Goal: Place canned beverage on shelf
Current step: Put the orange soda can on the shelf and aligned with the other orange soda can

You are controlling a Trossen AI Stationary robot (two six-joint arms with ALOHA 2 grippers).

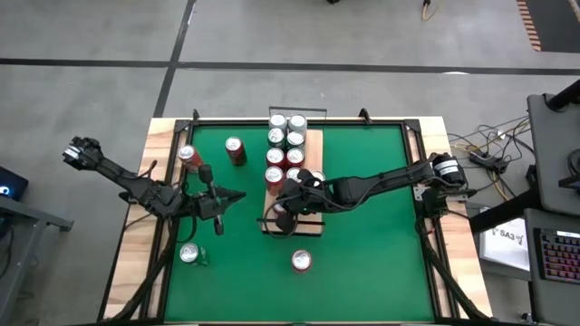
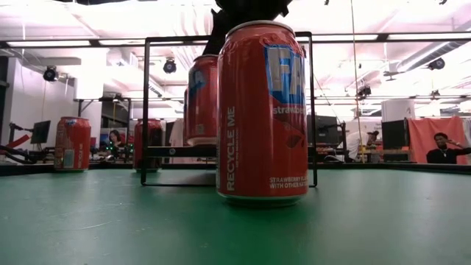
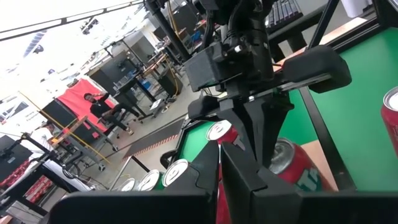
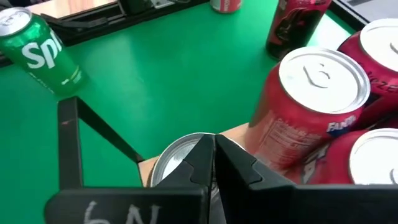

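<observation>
Standing packed on the shelf (image 1: 314, 149) — upright red and green cans (image 1: 286, 148).

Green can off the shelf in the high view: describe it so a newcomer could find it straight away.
Start at the green mat and go to its left edge, below the left arm. The green can stands there upright and alone, well clear of the shelf. It is the only green can off the shelf.
</observation>
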